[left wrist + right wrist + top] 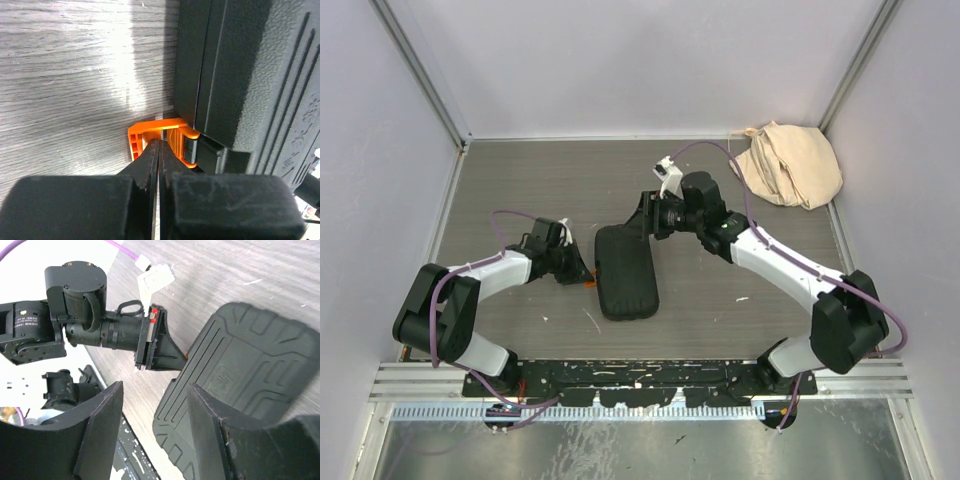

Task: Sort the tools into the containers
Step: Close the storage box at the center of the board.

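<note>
closed pincer (158, 146) at orange latch (145, 131), black case (250, 75)

readable text: none | tool case (240, 370) lid: embossed mark, illegible | left arm sticker (22, 322): print too small

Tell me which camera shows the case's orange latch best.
Left wrist: the orange latch sits close-up mid-frame, at the left gripper's shut tips. Top external shows only an orange speck at the black case's left edge; right wrist, barely a glimpse.
</note>
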Robot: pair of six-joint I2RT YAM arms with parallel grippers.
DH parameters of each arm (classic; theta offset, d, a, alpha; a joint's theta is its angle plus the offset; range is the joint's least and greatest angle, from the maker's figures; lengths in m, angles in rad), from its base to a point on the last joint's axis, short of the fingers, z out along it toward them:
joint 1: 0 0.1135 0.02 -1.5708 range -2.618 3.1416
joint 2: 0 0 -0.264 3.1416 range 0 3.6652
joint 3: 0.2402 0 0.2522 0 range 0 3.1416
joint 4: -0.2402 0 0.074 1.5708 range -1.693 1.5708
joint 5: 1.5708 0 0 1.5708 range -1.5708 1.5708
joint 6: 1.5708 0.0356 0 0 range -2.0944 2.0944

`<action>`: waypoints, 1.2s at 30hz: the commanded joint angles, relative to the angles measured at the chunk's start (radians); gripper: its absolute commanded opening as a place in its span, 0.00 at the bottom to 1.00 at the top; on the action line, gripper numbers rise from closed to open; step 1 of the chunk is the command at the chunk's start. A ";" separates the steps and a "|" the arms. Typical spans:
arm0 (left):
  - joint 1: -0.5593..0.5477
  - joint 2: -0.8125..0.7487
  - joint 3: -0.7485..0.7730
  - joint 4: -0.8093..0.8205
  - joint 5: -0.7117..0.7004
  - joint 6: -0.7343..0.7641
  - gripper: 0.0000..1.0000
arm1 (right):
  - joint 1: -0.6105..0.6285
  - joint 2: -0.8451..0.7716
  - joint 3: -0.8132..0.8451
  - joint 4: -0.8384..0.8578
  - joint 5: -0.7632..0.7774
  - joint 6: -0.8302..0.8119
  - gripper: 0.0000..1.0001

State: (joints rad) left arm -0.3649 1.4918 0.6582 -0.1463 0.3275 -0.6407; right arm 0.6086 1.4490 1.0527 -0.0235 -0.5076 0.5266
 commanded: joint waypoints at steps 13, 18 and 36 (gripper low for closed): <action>-0.016 -0.035 0.041 -0.102 -0.037 0.027 0.01 | 0.002 -0.170 -0.205 -0.136 0.482 -0.011 0.76; -0.016 -0.124 0.119 -0.192 -0.052 0.036 0.11 | 0.024 -0.117 -0.196 -0.124 0.484 0.007 0.81; -0.013 -0.311 -0.005 -0.177 -0.107 -0.049 0.62 | 0.143 0.087 -0.059 -0.126 0.544 -0.046 0.97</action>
State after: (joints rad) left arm -0.3775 1.2083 0.6983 -0.3897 0.2100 -0.6460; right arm 0.7345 1.5143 0.9253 -0.1772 0.0071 0.5072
